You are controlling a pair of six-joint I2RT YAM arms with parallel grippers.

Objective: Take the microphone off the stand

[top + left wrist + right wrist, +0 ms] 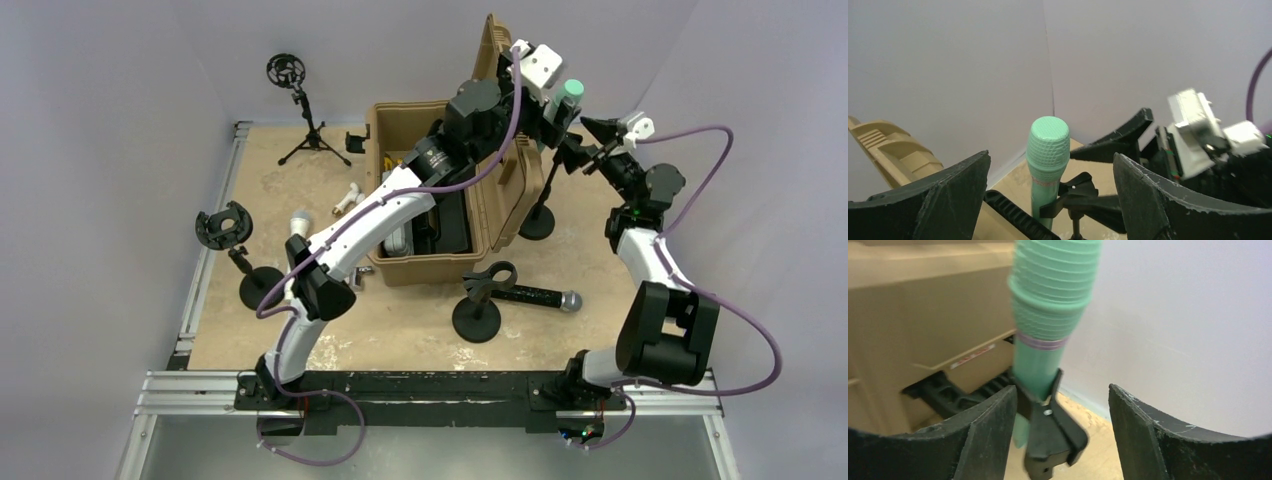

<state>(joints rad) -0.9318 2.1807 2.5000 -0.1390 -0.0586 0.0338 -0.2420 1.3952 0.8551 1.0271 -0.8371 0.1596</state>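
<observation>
Microphone [1048, 150] upright in stand clip [1075, 192], seen between spread left fingers [938, 200]; right fingers [983, 435] spread, flanking it.

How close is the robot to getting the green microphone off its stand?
Not far yet. Done: both open grippers are up beside the green microphone. In hand: the left gripper is lined up on its head and the right gripper on the black clip. Left: gripping it and pulling it out, because it still sits in the clip.
</observation>
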